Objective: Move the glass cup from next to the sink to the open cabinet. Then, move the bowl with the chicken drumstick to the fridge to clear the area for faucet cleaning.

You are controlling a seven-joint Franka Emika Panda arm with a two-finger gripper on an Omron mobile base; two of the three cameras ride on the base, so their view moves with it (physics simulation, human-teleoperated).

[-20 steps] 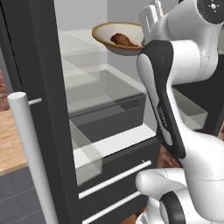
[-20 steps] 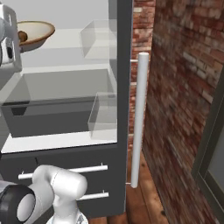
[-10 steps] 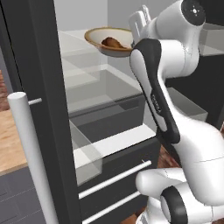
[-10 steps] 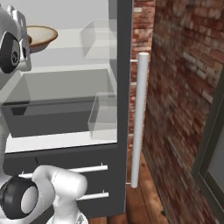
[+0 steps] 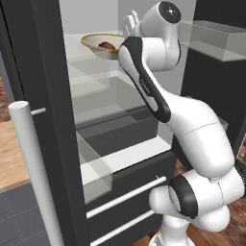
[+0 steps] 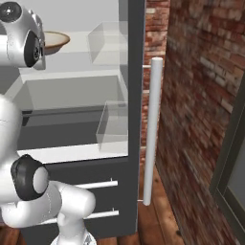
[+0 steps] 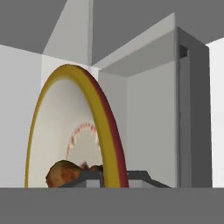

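Observation:
The bowl (image 5: pixel 102 42), cream inside with a golden-tan rim, is held inside the open fridge (image 5: pixel 120 158) just over its top glass shelf. The brown chicken drumstick (image 5: pixel 106 46) lies in it. My gripper (image 5: pixel 124 36) is shut on the bowl's right rim, with the white hand rising above it. In the hand view the bowl's rim (image 7: pixel 108 131) runs edge-on between my fingertips, the gripper (image 7: pixel 111 177) pinches it, and the drumstick (image 7: pixel 65 172) sits low on the left. From the right base view the bowl (image 6: pixel 57 42) pokes out from behind my arm's upper joint.
The fridge's black door stands open on the left with a long silver bar handle (image 5: pixel 33 168); another handle (image 6: pixel 150 129) runs beside a brick wall (image 6: pixel 201 95). Clear door bins (image 6: pixel 112 127) and a lower glass shelf (image 5: pixel 122 156) lie below. Two drawers close off the bottom.
The arm has carried the bowl with the drumstick deeper into the fridge, over the top shelf. The grip on the rim has stayed shut.

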